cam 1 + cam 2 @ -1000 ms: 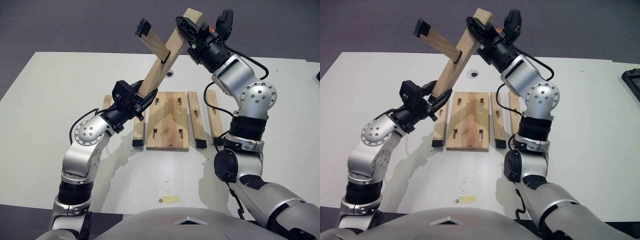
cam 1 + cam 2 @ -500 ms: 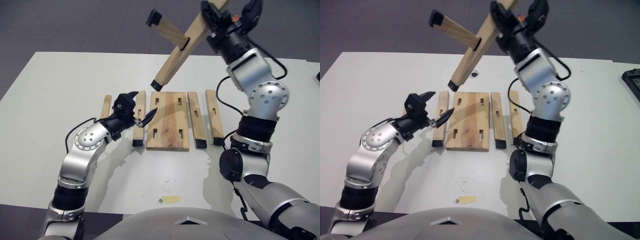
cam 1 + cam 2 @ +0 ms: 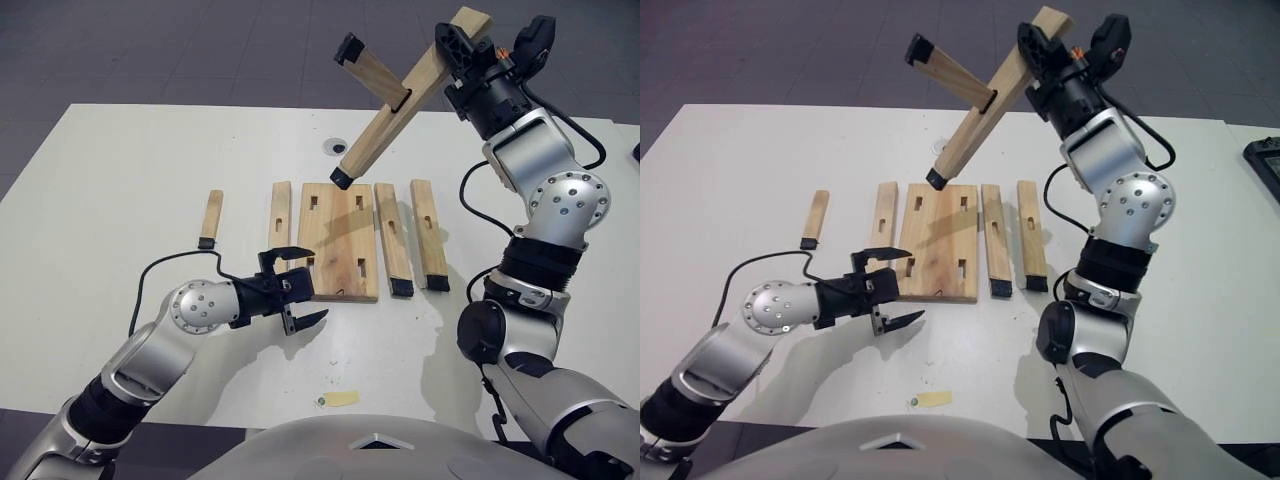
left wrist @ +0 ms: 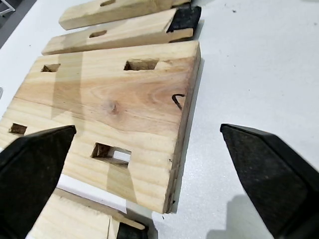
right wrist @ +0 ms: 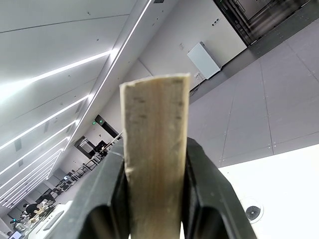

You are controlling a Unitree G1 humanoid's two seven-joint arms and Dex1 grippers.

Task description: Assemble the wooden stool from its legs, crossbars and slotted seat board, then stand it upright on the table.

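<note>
At the far left of the white worktop we see a short crossbar lying flat, black cap toward us, well apart from the other pieces. Next comes a first leg, flat and just beside the slotted seat board, which lies with its four slots facing up. The left end effector hovers low at the board's near left corner, its fingers spread wide and holding nothing. A small yellow tag lies near the front edge. Right of the board we find a second leg and a third leg side by side, caps toward us. Above the board's far edge hangs a joined leg and crossbar, tilted, its capped lower end off the board. The right end effector, raised high, is clamped on that leg's upper end.
</note>
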